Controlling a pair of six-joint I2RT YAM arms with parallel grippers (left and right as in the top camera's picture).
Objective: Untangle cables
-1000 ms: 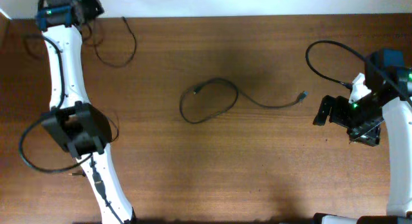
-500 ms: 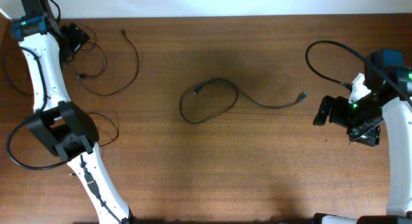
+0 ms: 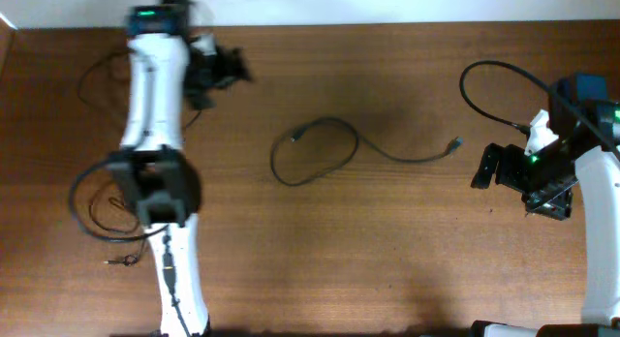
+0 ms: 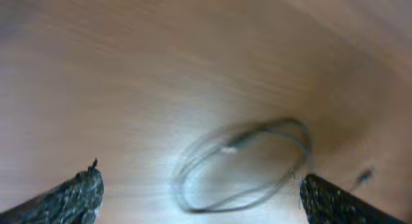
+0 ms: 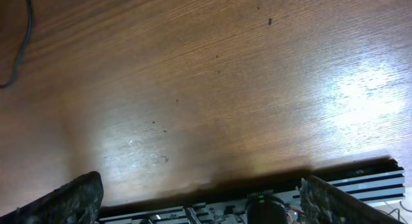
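One cable (image 3: pixel 312 153) lies in the middle of the table as a loop, its tail running right to a small plug (image 3: pixel 455 142). In the blurred left wrist view the same loop (image 4: pixel 241 163) lies on the wood ahead of the wide-apart fingertips (image 4: pixel 71 198). My left gripper (image 3: pixel 228 68) is open and empty at the back, left of that loop and apart from it. A thin black cord (image 3: pixel 95 71) arcs out behind the left arm at the back left, mostly hidden. My right gripper (image 3: pixel 487 168) stands open and empty just right of the plug.
The left arm (image 3: pixel 155 114) stretches from the front edge to the back of the table. A thicker black wire (image 3: pixel 484 80) loops off the right arm. The right wrist view shows bare wood, the table edge (image 5: pixel 257 172) and a wire (image 5: pixel 22 37) at top left.
The left arm has swung from the back left corner to the right, toward the middle loop, and its wrist view is blurred by motion. The right arm and the middle cable have not moved.
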